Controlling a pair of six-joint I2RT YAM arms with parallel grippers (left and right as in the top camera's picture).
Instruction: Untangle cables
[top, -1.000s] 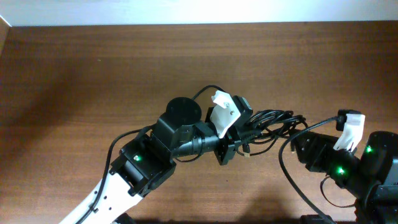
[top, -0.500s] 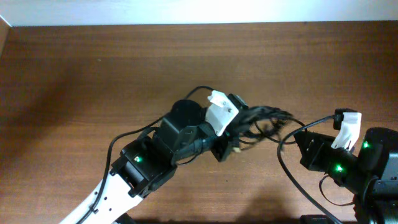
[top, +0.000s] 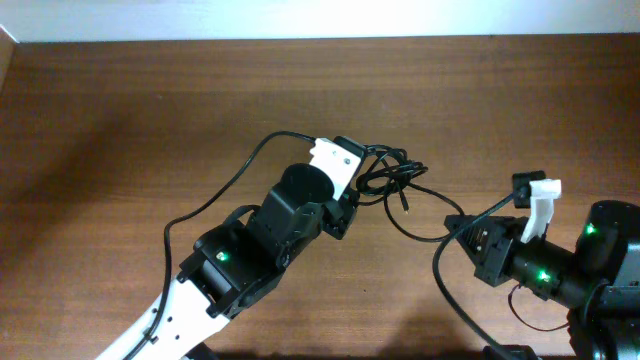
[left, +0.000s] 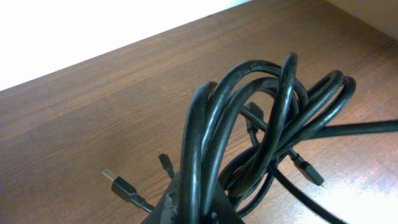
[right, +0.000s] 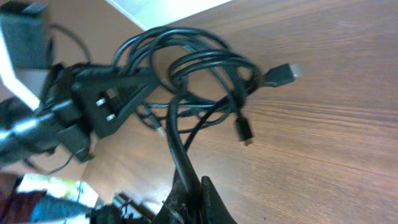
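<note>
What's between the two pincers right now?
Overhead: cables bunched at the left pincer, one strand leading to the right pincer over bare table.

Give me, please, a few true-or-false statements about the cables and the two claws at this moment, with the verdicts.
1. The left claw is closed on the looped bundle of cables. True.
2. The right claw is open and holds nothing. False: it is shut on one strand that runs out from the cables.
3. The cables are laid out straight and apart from one another. False: they are looped through each other in one tangle.
4. A plug sticks out free at the edge of the tangle. True.
5. The table is brown wood. True.
</note>
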